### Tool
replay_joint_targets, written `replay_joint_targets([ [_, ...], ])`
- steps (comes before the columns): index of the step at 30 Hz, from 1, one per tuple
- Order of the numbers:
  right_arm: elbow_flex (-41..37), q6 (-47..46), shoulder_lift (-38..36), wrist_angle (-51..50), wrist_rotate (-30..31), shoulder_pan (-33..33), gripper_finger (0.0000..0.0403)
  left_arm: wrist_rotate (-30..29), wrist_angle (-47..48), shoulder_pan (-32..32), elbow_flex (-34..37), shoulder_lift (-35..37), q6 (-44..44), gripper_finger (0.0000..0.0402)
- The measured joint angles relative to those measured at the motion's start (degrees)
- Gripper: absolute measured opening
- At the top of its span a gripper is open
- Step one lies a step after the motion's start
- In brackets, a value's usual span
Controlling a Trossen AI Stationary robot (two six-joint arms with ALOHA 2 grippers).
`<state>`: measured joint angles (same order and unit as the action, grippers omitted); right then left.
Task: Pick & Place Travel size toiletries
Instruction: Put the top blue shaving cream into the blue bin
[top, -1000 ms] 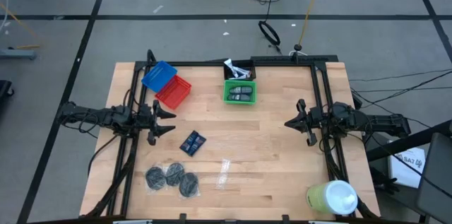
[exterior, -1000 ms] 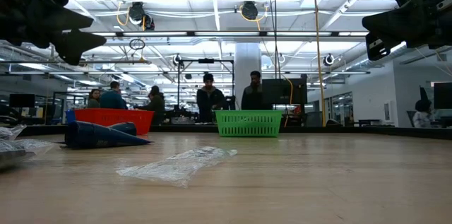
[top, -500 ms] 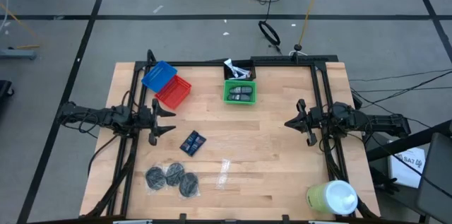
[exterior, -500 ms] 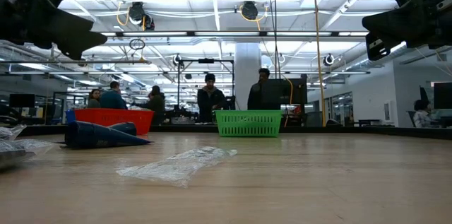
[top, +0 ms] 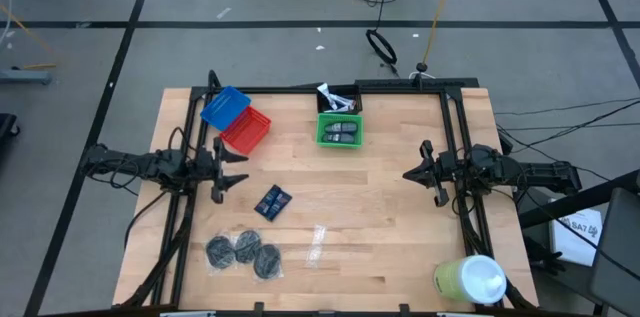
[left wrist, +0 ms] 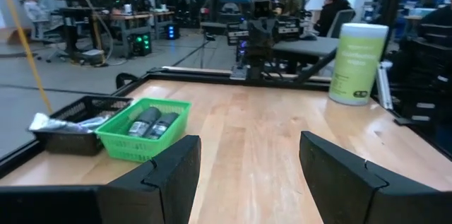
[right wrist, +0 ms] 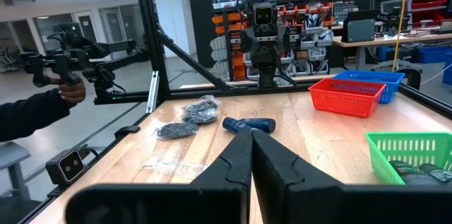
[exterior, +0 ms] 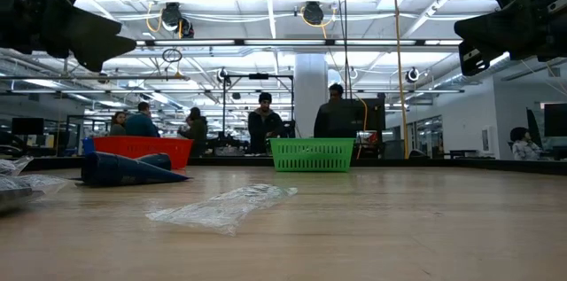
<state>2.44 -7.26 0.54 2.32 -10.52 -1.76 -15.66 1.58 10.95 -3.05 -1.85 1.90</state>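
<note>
The left gripper (top: 232, 170) hovers with its fingers spread wide and empty, the dark blue rounded tubes (top: 272, 201) lying on the wooden table (top: 380, 217) just ahead of it. Across the table, the right gripper (top: 417, 173) hangs with its fingers pressed together, holding nothing. Two dark grey oval pieces (top: 341, 133) lie in the green plastic basket (top: 340, 144), between the grippers and off to one side.

Two slim black jointed arms, knuckled with chunky housings and trailing thin dark cables. Left gripper (top: 236, 169) and right gripper (top: 412, 173) matte black, each forked into two angular, wedge-shaped fingers (left wrist: 161, 178) with bevelled edges and flat inner faces. No visible markings; plastic surfaces dull, faintly sheened along ridges.
</note>
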Motion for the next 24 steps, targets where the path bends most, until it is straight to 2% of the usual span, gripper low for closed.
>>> replay_joint_targets([
  [6, 0.0, 0.0, 0.0, 0.0, 0.0, 0.0, 0.0, -1.0, 0.1, 0.0, 0.0, -0.2, 2.4, 0.0237],
  [17, 0.0, 0.0, 0.0, 0.0, 0.0, 0.0, 0.0, -1.4, -0.9, 0.0, 0.0, -7.3, 8.4, 0.0237],
  [24, 0.0, 0.0, 0.0, 0.0, 0.0, 0.0, 0.0, -1.4, -1.8, 0.0, 0.0, -8.8, 8.8, 0.0237],
])
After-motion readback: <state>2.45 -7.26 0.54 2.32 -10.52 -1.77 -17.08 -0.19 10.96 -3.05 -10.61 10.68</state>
